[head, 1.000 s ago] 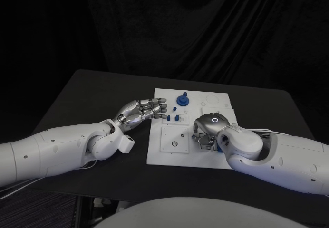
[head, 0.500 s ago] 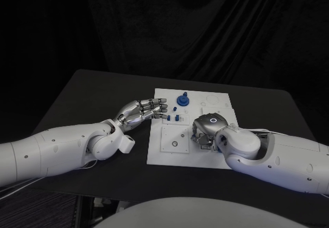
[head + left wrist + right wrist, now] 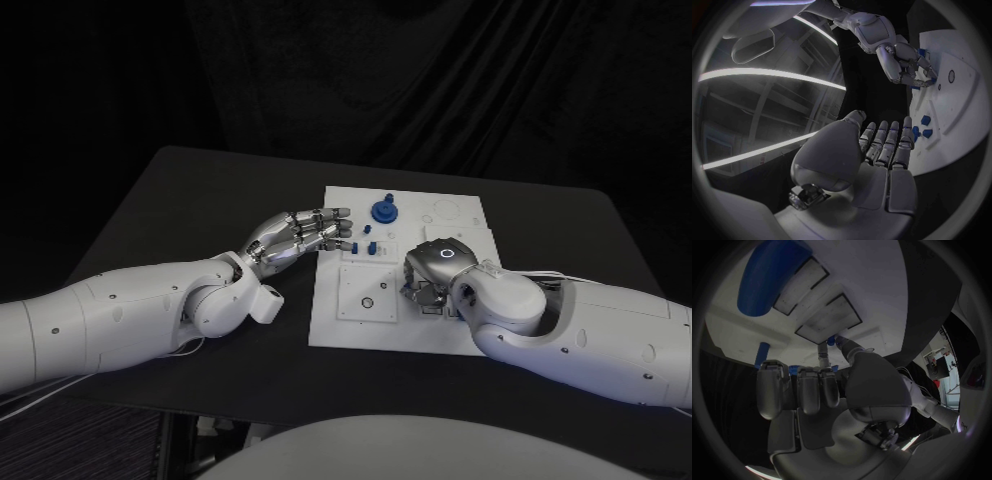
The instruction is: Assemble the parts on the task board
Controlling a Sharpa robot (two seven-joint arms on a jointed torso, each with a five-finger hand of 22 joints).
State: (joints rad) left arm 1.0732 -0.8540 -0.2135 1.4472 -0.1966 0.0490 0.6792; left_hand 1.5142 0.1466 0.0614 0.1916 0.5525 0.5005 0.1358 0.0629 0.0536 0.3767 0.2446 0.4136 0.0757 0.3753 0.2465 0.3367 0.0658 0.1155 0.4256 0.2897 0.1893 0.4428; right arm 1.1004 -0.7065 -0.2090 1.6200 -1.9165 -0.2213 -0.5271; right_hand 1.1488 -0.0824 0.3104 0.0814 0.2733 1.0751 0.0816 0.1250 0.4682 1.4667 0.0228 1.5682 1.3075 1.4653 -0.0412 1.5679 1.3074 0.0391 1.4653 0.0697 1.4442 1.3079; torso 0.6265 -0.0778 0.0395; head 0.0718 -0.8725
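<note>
Left hand (image 3: 299, 237) hovers at the task board's (image 3: 361, 325) left edge, fingers loosely curled, empty; right hand (image 3: 437, 272) mid-frame pinches a half-hidden blue part (image 3: 840, 340).

A robot test bay (likely a lab): black curtain (image 3: 433, 80) behind a black table (image 3: 188, 210).

The right hand (image 3: 437, 268) lies palm-down over the task board (image 3: 361, 325) and covers the part of it beneath — what its fingers (image 3: 808, 385) touch or hold there cannot be told. In the right wrist view a large blue shape (image 3: 770, 277) is blurred and too close to identify, and a small blue part (image 3: 762, 351) is half hidden behind the curled fingers. The small blue pieces (image 3: 365, 243) by the left hand (image 3: 296, 235) are too small to make out — contact with its fingertips is unclear.
</note>
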